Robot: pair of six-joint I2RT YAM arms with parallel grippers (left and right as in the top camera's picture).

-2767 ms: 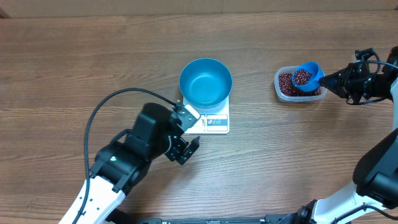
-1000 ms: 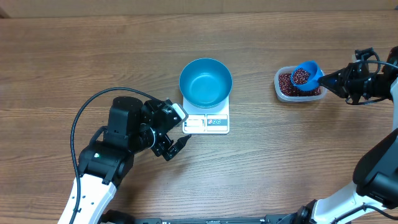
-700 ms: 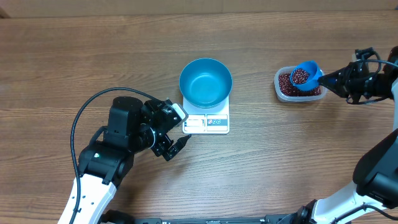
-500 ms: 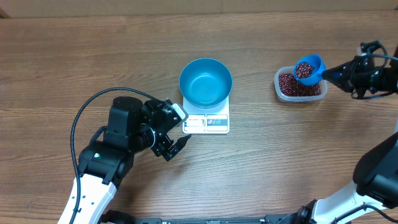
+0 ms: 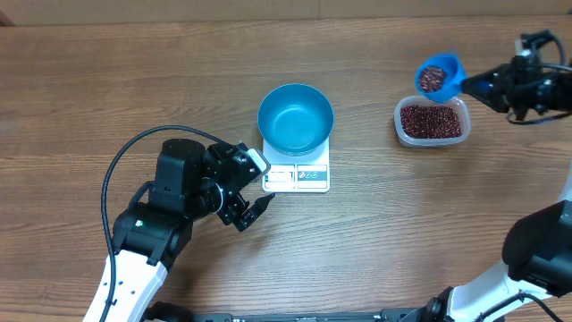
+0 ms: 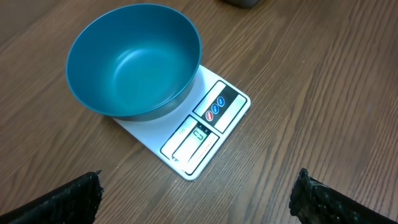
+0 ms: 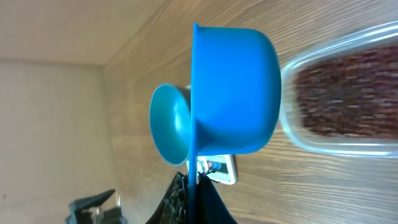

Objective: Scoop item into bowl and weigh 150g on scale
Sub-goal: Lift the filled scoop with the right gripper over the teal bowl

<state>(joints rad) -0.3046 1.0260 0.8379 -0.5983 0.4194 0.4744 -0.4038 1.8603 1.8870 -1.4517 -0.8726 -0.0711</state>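
Note:
The bright blue bowl (image 5: pixel 296 118) stands empty on the white scale (image 5: pixel 300 176). My left gripper (image 5: pixel 258 187) hovers open just left of the scale's button panel, with nothing between its fingers (image 6: pixel 68 199). In the left wrist view the bowl (image 6: pixel 134 59) and the scale (image 6: pixel 208 127) lie ahead of the left gripper (image 6: pixel 199 200). My right gripper (image 5: pixel 478 86) is shut on the handle of a small blue scoop (image 5: pixel 438 76) filled with red-brown beans. The scoop hangs above the far edge of the clear tub (image 5: pixel 432 121). From the right wrist, the scoop (image 7: pixel 233 90) hides part of the bowl (image 7: pixel 169 124).
The clear tub holds a bed of beans (image 7: pixel 348 93) at the table's right, about a hand's width from the scale. The left arm's black cable (image 5: pixel 134 170) loops over the wood to the left. Bare wooden tabletop lies between bowl and tub.
My right gripper has lifted the loaded scoop out of the tub and carried it up and toward the table's far side. The left arm has held still over the last second.

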